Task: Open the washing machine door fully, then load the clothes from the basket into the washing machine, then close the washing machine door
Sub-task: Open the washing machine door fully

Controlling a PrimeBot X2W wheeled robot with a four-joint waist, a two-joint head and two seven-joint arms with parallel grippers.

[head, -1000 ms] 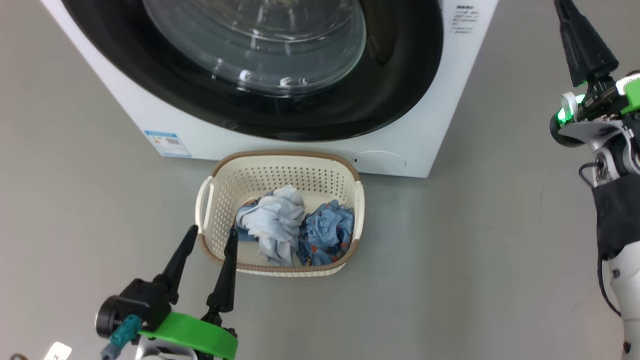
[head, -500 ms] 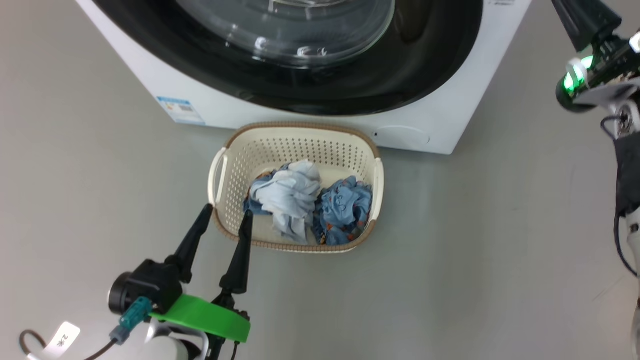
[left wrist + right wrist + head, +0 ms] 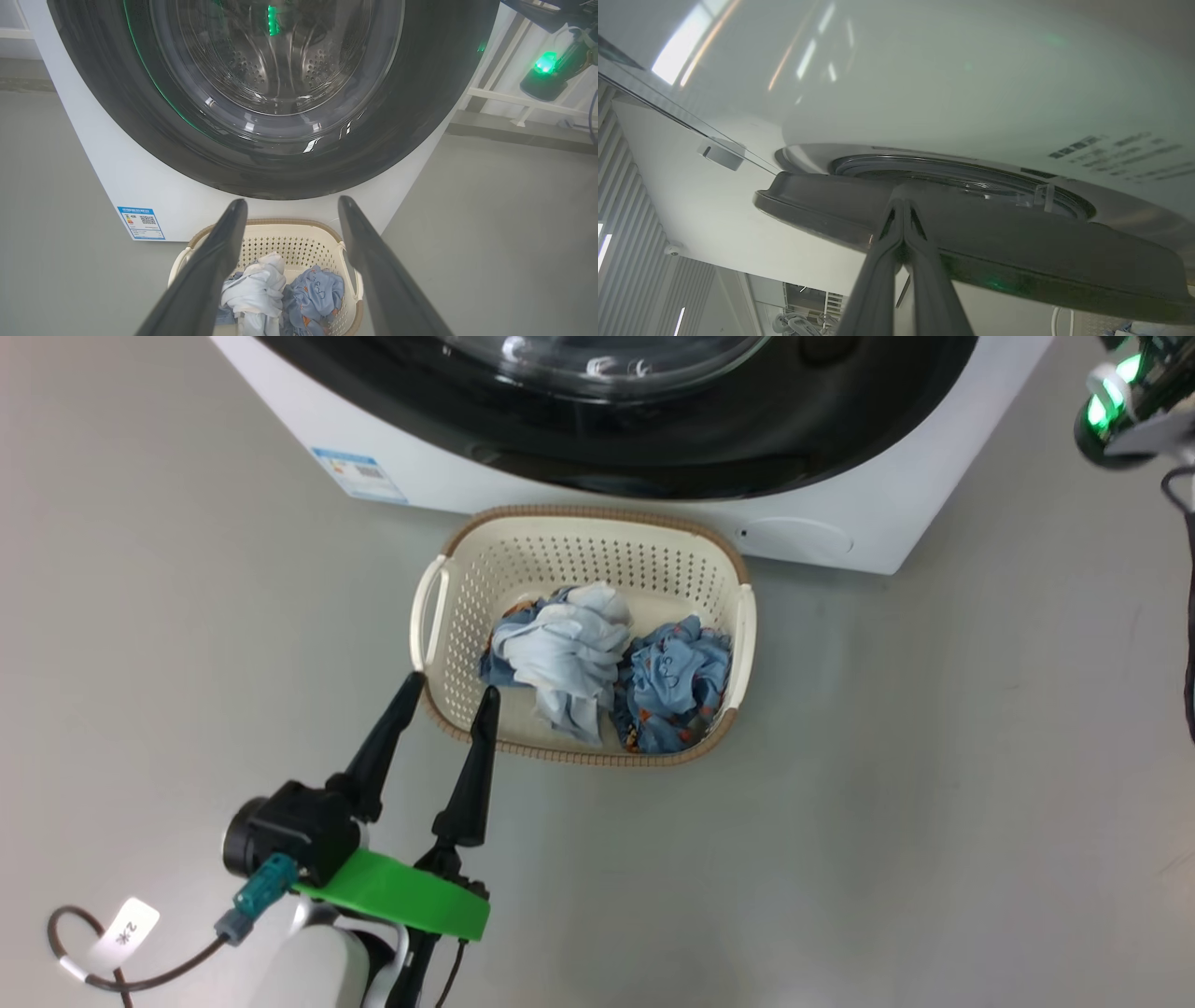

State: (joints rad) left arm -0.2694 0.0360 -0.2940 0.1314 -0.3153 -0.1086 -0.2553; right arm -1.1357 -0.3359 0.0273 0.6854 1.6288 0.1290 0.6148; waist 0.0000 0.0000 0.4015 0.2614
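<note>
Nearest the robot, the left claw [image 3: 450, 686] hangs over the grey floor [image 3: 887, 784] with its two dark fingers spread wide and nothing between them. Its tips sit at the near left corner of the basket [image 3: 597, 511], one outside the rim and one just over it. The basket stands on the floor just before the washing machine [image 3: 887, 513]. Inside it lie the clothes: the pale white-blue garment [image 3: 569, 653] crumpled at the middle, and the blue printed garment [image 3: 677, 677] bunched beside it on the right, the two touching. Behind the basket, low on the machine's white front, are a blue label sticker [image 3: 359, 476] at the left and a round cap [image 3: 798, 535] at the right. Above them is the washing machine door [image 3: 420, 116], its glossy black rim ringing the glass window. In the right wrist view the right claw [image 3: 903, 201] is pinched fully together and holds nothing, its tips at the edge of the door's dark rim.
</note>
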